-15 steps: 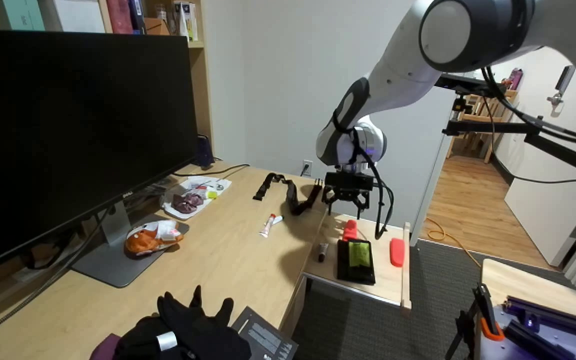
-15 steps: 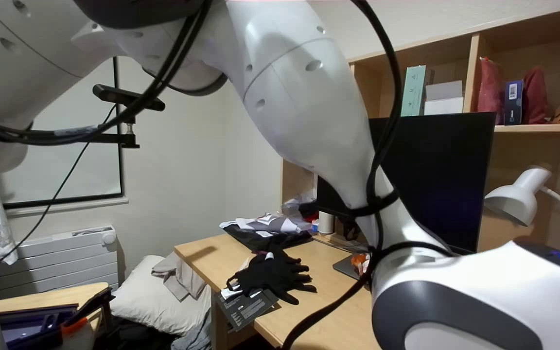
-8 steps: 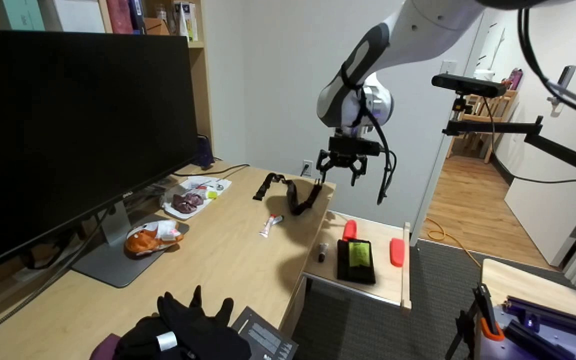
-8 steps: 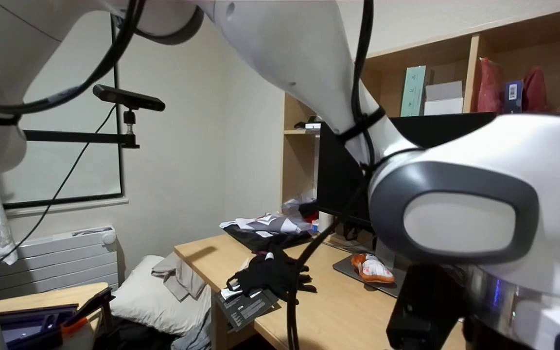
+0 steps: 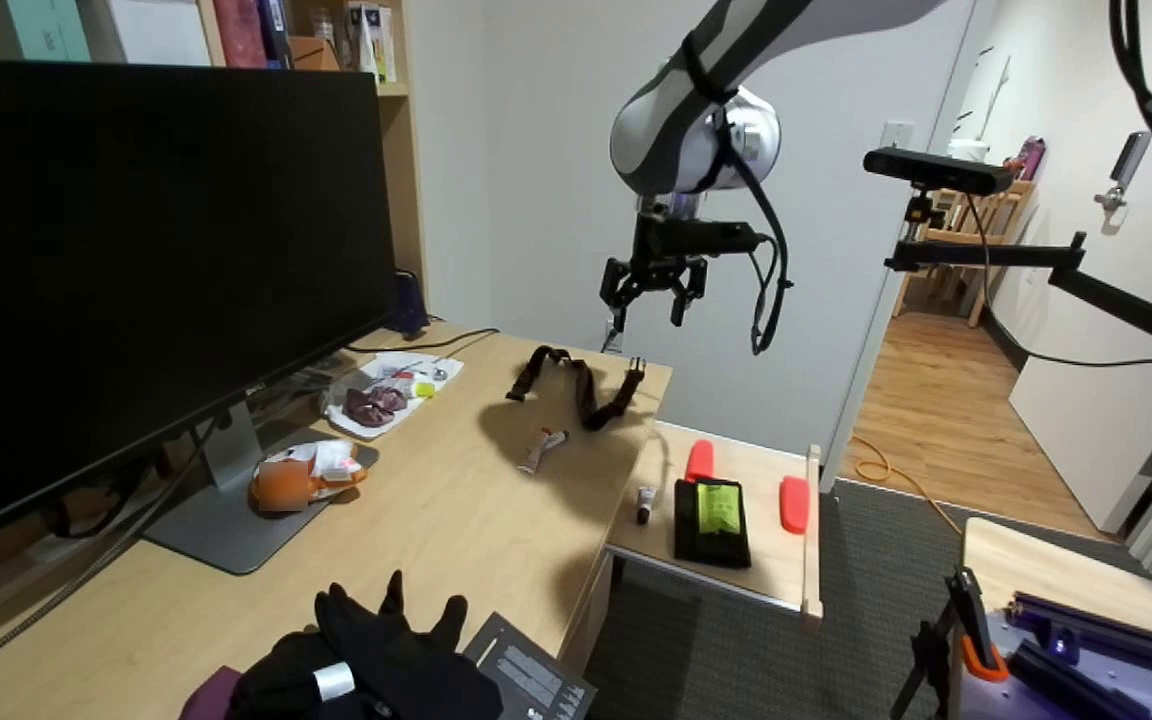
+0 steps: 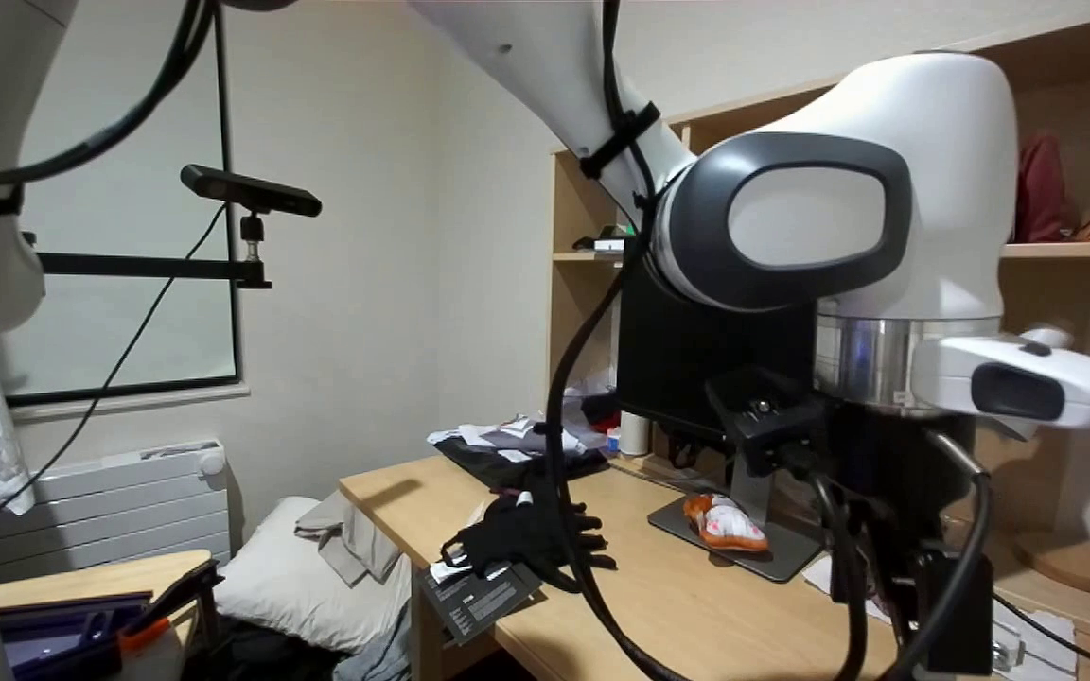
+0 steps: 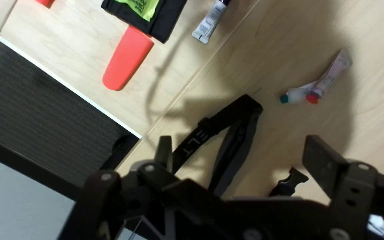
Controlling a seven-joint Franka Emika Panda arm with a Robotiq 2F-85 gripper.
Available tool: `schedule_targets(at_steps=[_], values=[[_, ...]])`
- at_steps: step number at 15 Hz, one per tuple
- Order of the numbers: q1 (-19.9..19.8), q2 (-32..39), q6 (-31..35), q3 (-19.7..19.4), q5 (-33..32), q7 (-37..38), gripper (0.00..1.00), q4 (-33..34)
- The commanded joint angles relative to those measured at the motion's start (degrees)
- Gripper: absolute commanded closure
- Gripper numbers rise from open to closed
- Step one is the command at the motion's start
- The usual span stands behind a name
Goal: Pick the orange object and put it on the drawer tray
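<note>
Two orange-red rounded oblong pieces lie on the pale wooden drawer tray (image 5: 761,462), pulled out beside the desk. One orange-red piece (image 5: 700,460) meets the edge of a black pouch; it also shows in the wrist view (image 7: 128,58). The other orange-red piece (image 5: 794,504) lies near the tray's raised side and is mostly cut off in the wrist view (image 7: 46,2). I cannot tell which is the orange object. My gripper (image 5: 648,322) is open and empty in the air above the desk corner, away from both; its spread fingers show in the wrist view (image 7: 238,143).
The black pouch (image 5: 686,545) with a green packet (image 5: 719,508) and a small tube (image 5: 645,504) share the tray. A black strap (image 5: 591,405) and tubes (image 5: 536,452) lie on the desk. A monitor (image 5: 156,270), white tray (image 5: 448,368) and orange-white plush (image 5: 286,485) stand further left.
My arm and gripper have risen from low over the drawer tray and shifted toward the desk side. The gripper stays open. The things on the tray have not moved.
</note>
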Motion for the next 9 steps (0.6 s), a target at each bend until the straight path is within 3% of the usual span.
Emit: schedule_targets(at_steps=[1,4,5,9], values=[[2.0,-5.1,-1.3,0.0,-6.5,-4.5,0.00,-4.1],[3.2,-6.6,-2.9,0.2,-11.9,-7.6,0.00,-4.6],[2.5,-4.3,-1.4,0.3,-9.2,-4.5,0.00,-2.7],[3.0,-5.1,-2.1,0.4,-10.8,-6.0,0.00,-3.1]])
